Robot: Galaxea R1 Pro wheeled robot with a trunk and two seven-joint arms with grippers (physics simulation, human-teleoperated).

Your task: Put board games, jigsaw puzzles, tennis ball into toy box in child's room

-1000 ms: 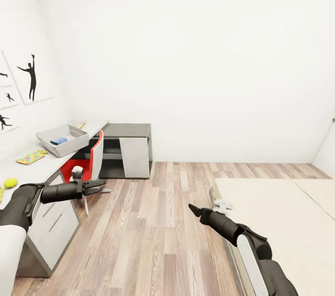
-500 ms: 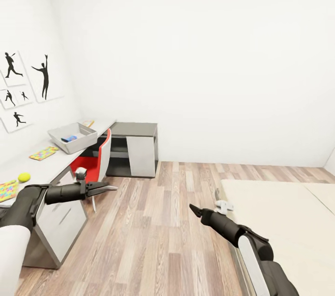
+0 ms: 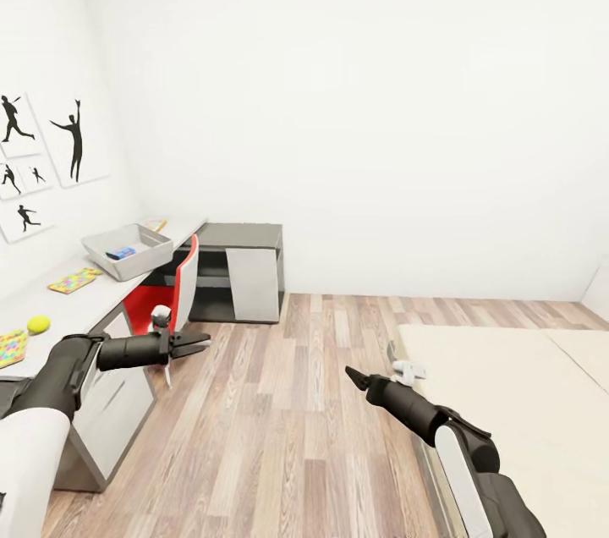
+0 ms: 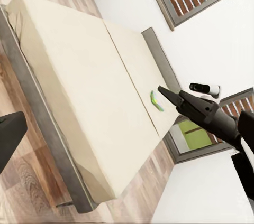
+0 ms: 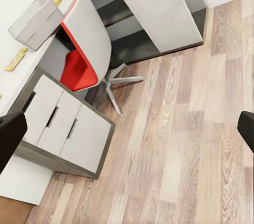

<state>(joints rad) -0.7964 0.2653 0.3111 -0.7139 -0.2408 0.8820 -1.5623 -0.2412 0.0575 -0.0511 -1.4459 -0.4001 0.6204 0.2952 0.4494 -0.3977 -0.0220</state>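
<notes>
Since half a second before, the left gripper [image 3: 199,343] had moved a little away from the desk, and the whole scene had slid slightly, so the head had turned too.

Along the left wall hung black silhouette prints [image 3: 74,140]. Below them ran the table [image 3: 80,301], its top smooth and pale grey-white. On it, nearest me, lay a flat multicoloured box [image 3: 10,347], then the round yellow-green ball [image 3: 38,323], then another flat colourful box [image 3: 74,279], then the grey open toy box [image 3: 127,250] with a small blue item [image 3: 120,253] inside. All of these sat well behind and to the left of the left gripper, which hung over the plank floor [image 3: 288,403] with its black fingers slightly spread and nothing between them.

A red-and-white swivel chair [image 3: 173,288] stood tucked at the table, beside the dark grey side unit [image 3: 241,267] with its white panel.

The right gripper [image 3: 352,376] pointed out over the floor, its fingers looking pressed to a point in the head view, though their tips stood wide apart at the edges of its own wrist view, so it was open. Just beyond it lay the bed [image 3: 507,403], plain beige on a grey frame. From the left wrist, a thin green-edged box [image 4: 156,101] lay far across the mattress by the headboard.
</notes>
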